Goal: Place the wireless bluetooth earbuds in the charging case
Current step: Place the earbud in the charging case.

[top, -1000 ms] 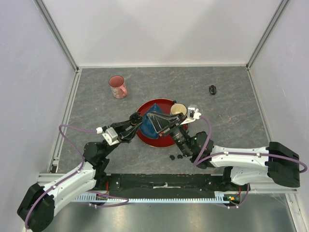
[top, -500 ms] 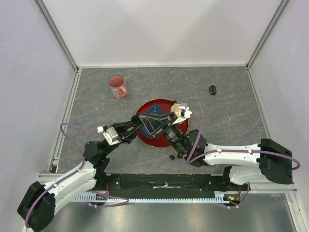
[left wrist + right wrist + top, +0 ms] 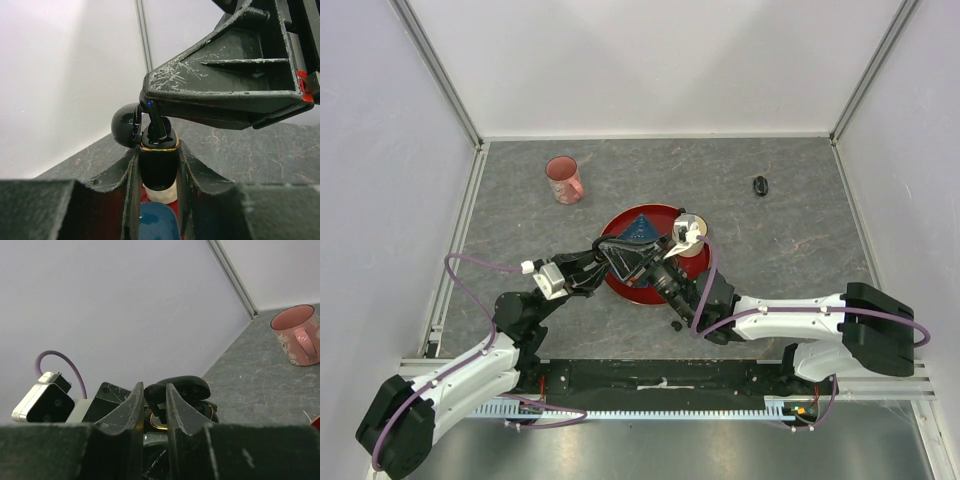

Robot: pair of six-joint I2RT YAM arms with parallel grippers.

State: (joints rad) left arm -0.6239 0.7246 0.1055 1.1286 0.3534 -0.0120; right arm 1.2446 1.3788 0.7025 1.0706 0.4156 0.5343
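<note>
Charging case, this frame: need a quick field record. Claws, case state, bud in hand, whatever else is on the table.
left claw: shut on the charging case, over the red plate
lid: open, swung to one side
right claw: shut on the held earbud
held earbud: stem at the case mouth, seating unclear
loose earbud: one visible on the table, by the right arm
other: pink mug, black oval case

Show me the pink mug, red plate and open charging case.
pink mug [image 3: 563, 181]: top view, its body.
red plate [image 3: 663, 211]: top view, far rim.
open charging case [image 3: 158, 162]: left wrist view, black base.
</note>
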